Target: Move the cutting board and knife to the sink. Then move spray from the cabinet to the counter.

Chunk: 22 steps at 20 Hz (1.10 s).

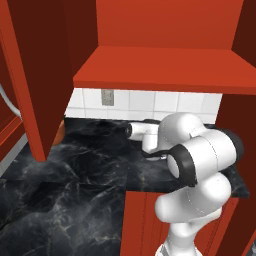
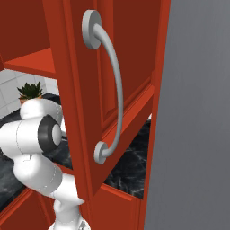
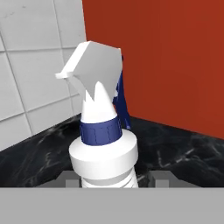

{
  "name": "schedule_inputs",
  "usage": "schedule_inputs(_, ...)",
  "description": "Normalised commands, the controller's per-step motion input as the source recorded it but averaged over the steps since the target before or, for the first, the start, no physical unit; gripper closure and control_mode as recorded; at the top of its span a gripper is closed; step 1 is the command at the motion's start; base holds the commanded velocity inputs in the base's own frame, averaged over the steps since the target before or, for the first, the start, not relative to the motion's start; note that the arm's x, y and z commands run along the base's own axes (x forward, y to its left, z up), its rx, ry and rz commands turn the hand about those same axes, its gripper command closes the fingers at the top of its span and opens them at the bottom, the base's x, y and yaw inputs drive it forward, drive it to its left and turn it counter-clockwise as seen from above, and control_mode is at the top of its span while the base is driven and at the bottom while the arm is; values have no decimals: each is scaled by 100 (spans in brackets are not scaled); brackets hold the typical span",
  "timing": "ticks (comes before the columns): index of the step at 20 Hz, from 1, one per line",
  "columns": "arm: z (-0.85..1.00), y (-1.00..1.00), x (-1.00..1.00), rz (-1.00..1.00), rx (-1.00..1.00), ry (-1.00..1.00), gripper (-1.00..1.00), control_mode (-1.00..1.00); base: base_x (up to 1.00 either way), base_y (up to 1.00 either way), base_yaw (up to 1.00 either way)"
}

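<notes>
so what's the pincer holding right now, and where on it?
Nothing: the spray has the pincer's open fingers either side of its white body, below the dark blue collar. It stands upright over the counter.

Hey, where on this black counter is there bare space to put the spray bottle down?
The glossy black marble counter looks bare across its near left stretch, between the tall red cabinet side panel and the white arm. The back right corner is crowded: the slim white spray bottle with the blue collar stands there between the hand's fingers, hemmed by tiled wall and red panel.
</notes>
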Motion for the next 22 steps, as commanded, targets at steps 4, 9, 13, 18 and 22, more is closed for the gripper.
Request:
schedule_inputs(4, -72, 5, -20, -9, 4, -42, 100, -100, 0, 0, 0)
schedule_inputs(9, -70, 3, -30, -10, 5, -41, 100, -100, 0, 0, 0)
schedule_inputs(13, -74, 3, -25, -10, 5, -36, 100, -100, 0, 0, 0)
schedule_inputs(18, -78, 4, -23, -11, 4, -33, 100, -100, 0, 0, 0)
schedule_inputs(22, -82, 13, -18, -12, 1, -27, 100, -100, 0, 0, 0)
